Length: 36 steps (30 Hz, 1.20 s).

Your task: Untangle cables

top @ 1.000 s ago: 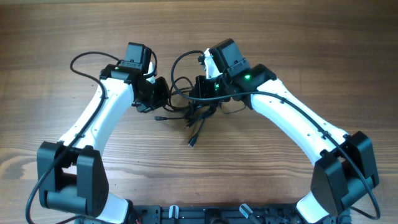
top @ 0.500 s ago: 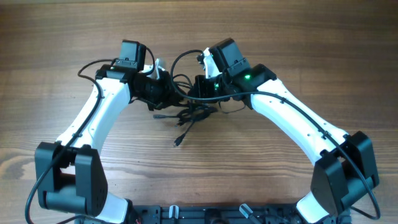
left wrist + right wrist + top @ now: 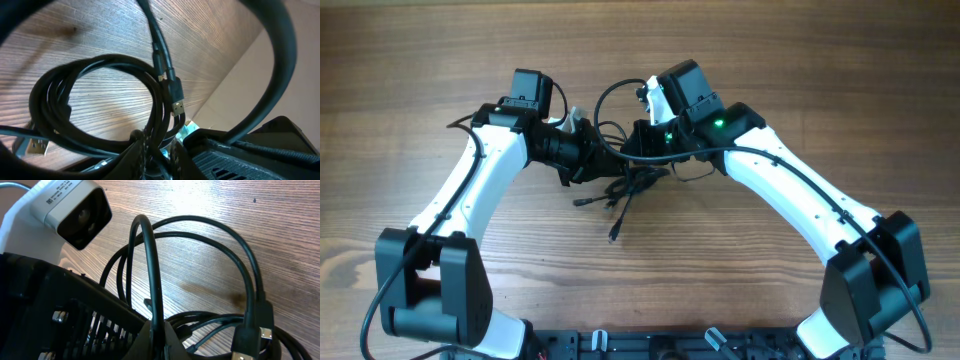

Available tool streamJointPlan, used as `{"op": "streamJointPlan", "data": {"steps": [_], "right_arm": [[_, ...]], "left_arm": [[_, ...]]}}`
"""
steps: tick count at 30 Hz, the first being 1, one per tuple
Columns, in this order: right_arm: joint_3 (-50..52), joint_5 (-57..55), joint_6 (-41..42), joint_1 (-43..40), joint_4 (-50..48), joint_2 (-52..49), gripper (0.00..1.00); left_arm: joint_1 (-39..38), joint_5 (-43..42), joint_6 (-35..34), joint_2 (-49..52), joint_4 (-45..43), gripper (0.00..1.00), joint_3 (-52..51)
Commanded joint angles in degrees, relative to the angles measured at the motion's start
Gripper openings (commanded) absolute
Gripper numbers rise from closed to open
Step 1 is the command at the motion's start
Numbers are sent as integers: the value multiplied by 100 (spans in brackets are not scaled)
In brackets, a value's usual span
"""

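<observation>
cables [image 3: 623, 187] bunched, between left gripper [image 3: 590, 163], right gripper [image 3: 643, 152]

- From overhead the light is bright and even; the wood grain of the table [image 3: 800, 60] is sharp, and the arms [image 3: 470, 200] give only pale, soft shadows close beside them.
- A small green lamp [image 3: 718, 125] glows on the right arm [image 3: 790, 190].
- In the left wrist view the table turns pale and washed out toward the upper right — the cables [image 3: 100, 85] stand nearly black against it, with soft brown shadows under the loops.
- The thick cord [image 3: 285, 60] nearest to the lens is blurred.
- In the right wrist view glare lies on the wood at the top middle; thin highlights run along the cables, and the bottom edge — very near the lens — is out of focus.
</observation>
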<state>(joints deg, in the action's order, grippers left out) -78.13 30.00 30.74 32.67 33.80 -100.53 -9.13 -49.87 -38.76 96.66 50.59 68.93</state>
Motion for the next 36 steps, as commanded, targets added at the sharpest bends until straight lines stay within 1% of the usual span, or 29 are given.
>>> {"op": "streamJointPlan", "data": {"steps": [1, 11, 12, 14, 17, 19, 22, 24, 26, 29, 31, 33, 36], "right_arm": [[-98, 96, -59, -17, -76, 57, 4], [-98, 98, -55, -17, -116, 57, 4], [-98, 98, -57, -17, -116, 57, 4], [-98, 98, -57, -17, -116, 57, 4], [-98, 98, -55, -17, -116, 57, 4], [-98, 101, -52, -17, -118, 57, 4], [-98, 101, -52, -17, -120, 57, 4], [-98, 98, -24, -17, -120, 57, 4], [-98, 101, -11, -17, -120, 57, 4], [-98, 103, -7, -17, -116, 57, 4], [-98, 129, -11, -17, -118, 57, 4], [-98, 164, -7, -17, -120, 57, 4], [-98, 162, -9, -17, -122, 57, 4]], "left_arm": [[-24, -518, -208, 48, 31, 19, -46], [-39, -514, -317, 48, 114, 19, -46], [-39, -509, -404, 48, 162, 25, -46], [-39, -496, -592, 48, 278, 31, -46], [-39, -481, -831, 48, 308, 34, -46], [-39, -470, -848, 48, 304, 32, -46], [-39, -431, -850, 48, 306, 24, -46], [-39, -431, -973, 48, 306, 20, -46], [-39, -431, -1102, 48, 302, 19, -46], [-39, -426, -1276, 48, 280, 22, -46], [-39, -341, -1351, 48, 280, 22, -46], [-39, -116, -1495, 48, 280, 22, -46], [-39, 448, -1779, 55, 264, 20, -46]]}}
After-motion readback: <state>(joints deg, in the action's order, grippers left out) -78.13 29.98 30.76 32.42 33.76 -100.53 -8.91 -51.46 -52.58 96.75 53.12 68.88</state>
